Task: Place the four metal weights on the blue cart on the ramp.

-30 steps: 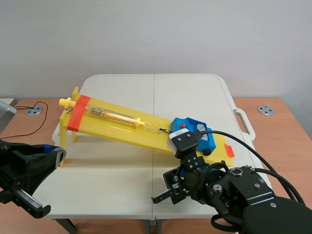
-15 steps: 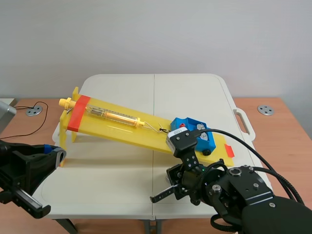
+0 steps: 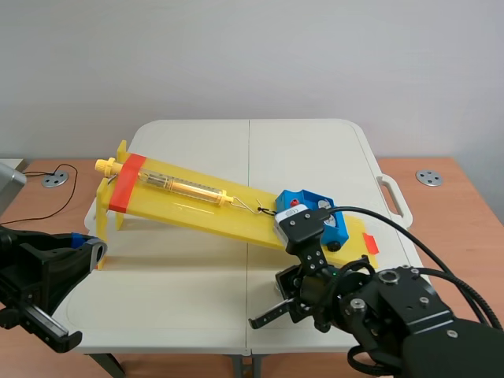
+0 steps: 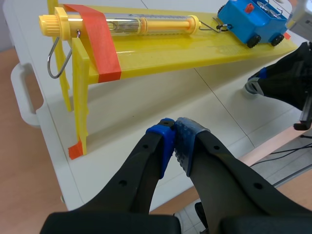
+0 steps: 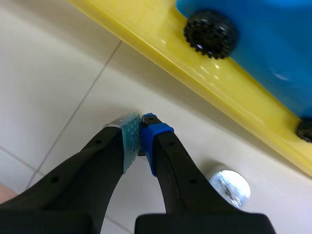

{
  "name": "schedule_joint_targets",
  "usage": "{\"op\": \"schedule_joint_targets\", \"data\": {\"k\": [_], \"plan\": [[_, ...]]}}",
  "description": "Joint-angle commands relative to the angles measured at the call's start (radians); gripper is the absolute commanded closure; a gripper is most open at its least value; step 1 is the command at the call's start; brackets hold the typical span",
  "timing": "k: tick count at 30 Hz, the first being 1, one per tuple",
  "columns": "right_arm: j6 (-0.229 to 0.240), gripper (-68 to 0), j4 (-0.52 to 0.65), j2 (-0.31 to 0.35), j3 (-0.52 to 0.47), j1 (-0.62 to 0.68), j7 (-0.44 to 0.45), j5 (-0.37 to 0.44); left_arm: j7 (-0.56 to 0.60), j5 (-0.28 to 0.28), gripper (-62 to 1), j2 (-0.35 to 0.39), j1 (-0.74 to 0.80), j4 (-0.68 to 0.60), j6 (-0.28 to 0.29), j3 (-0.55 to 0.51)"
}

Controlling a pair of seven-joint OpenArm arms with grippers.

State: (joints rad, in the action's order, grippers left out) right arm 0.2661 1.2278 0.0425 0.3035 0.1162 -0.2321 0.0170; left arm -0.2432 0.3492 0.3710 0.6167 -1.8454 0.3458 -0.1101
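The yellow ramp (image 3: 189,206) slopes down to the right, and the blue cart (image 3: 311,213) sits at its low end, hooked to a spring scale (image 3: 185,187). Shiny metal shows in the cart's top (image 4: 265,7). One round metal weight (image 5: 229,187) lies on the table just beside my right gripper (image 5: 140,134), which is shut with its pads meeting and points down at the table below the ramp's edge and the cart's black wheel (image 5: 210,34). My left gripper (image 4: 174,129) is shut on nothing, short of the ramp's raised end (image 4: 73,73).
The ramp's high end stands on thin yellow legs (image 4: 80,112) with a metal hook (image 4: 56,56) hanging there. The white folding table (image 3: 197,150) has a centre seam and a handle (image 3: 394,197) at its right edge. Bare table lies in front of the ramp.
My right arm swayed slightly left, then back to the right, staying low over the table by the cart. The left arm has not moved.
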Motion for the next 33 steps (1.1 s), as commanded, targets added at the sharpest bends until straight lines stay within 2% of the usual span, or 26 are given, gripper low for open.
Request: {"op": "schedule_joint_targets", "data": {"k": [1,8,13,18,25,33], "plan": [[-0.034,-0.7,0.219,0.071,0.01,0.002,0.035,0.058,0.089,0.077,-2.9,-0.008,-0.019,-0.068,0.043,-0.012],[-0.034,-0.7,0.483,0.171,-0.022,0.152,-0.016,0.133,0.089,0.077,-2.9,-0.008,-0.019,-0.068,0.043,-0.012],[-0.034,-0.6,0.636,0.182,-0.103,0.231,-0.048,0.233,0.089,0.077,-2.9,-0.008,-0.019,-0.068,0.043,-0.012],[-0.034,-0.6,0.738,0.181,-0.188,0.249,-0.062,0.367,0.089,0.077,-2.9,-0.008,-0.019,-0.068,0.043,-0.012],[-0.039,-0.6,0.717,0.112,-0.288,0.167,-0.061,0.404,0.089,0.077,-2.9,-0.008,-0.019,-0.068,0.043,-0.012],[-0.037,-0.6,0.54,0.044,-0.293,0.013,-0.058,0.441,0.089,0.077,-2.9,-0.008,-0.019,-0.068,0.043,-0.012]]}}
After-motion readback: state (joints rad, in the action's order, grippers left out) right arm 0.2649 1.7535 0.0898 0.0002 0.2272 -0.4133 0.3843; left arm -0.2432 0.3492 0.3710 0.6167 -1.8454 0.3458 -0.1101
